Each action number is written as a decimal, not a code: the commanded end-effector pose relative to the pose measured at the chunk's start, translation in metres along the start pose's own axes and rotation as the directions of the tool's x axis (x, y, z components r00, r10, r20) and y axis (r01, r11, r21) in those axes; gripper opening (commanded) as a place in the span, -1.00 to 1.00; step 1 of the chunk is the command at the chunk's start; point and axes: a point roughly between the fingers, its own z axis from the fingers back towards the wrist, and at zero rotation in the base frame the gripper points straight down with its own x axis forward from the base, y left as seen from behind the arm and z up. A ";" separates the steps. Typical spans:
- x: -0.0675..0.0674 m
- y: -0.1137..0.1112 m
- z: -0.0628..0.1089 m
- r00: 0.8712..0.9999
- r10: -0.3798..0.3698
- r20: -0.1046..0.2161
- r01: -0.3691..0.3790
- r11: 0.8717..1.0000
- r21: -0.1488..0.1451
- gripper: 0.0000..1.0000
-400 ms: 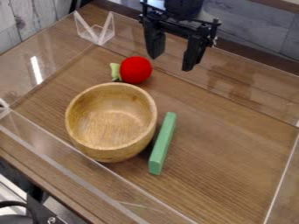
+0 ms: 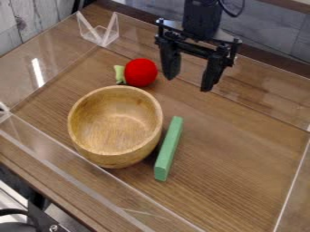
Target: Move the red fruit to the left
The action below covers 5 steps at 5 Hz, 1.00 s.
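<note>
The black gripper (image 2: 194,72) hung over the wooden table (image 2: 255,109) with its two fingers spread wide apart, holding nothing. The red fruit (image 2: 141,72) sat on the table just to the left of it, with a bit of green leaf poking out. It was not touching the fingers. The wooden bowl (image 2: 115,125) sat nearer the front, and a flat green bar (image 2: 169,148) lay right beside the bowl

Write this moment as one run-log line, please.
gripper: open, holds nothing, right of fruit | fruit: on table, behind bowl | bar: right of bowl | move: not started
</note>
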 end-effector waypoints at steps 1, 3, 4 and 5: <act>0.009 -0.001 0.004 0.996 -0.075 0.056 0.076 0.997 -0.008 1.00; 0.018 -0.006 -0.006 0.974 -0.206 0.098 0.208 0.978 -0.010 1.00; 0.009 -0.015 0.001 0.977 -0.165 0.135 0.169 0.986 -0.015 1.00; 0.001 -0.024 0.012 0.977 -0.124 0.172 0.130 0.991 -0.029 -1.00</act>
